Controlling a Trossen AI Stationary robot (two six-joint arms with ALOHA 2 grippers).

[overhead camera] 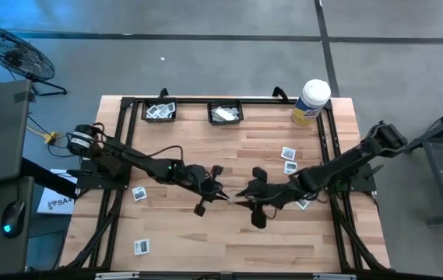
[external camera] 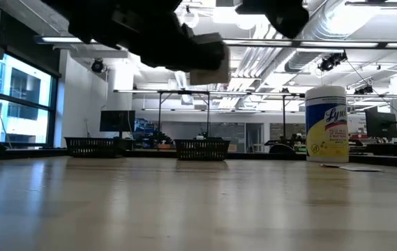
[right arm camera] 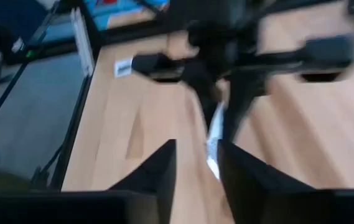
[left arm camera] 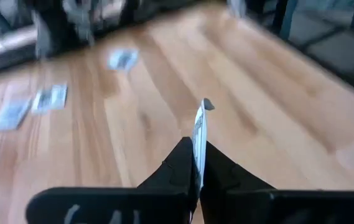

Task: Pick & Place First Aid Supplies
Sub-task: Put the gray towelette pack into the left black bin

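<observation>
Packet, thin and white, clamped edge-on between the fingers of the left gripper. Jaws pressed flat against both faces, upper end of the strip standing clear above the tips. Held up off the table, over the middle of the wood, somewhat toward the front edge.

Facing it tip to tip, the right gripper, its fingers parted with a plain gap and nothing pinched between them. Same packet seen through that gap, hanging in the left jaws just beyond the right tips; no telling whether it touches either right finger. Seen from above, both grippers nose to nose at mid-table, each arm reaching in from its own side.

Farther out, loose packets lying flat on the wood:
- two white squares with dark centres near the right arm, toward the back
- one partly under the right arm
- one beside the left arm
- one alone near the front left corner

At the back edge, two dark mesh baskets side by side, with more packets inside each. Near the back right corner, a white tub with a yellow label, upright, well apart from both grippers.
</observation>
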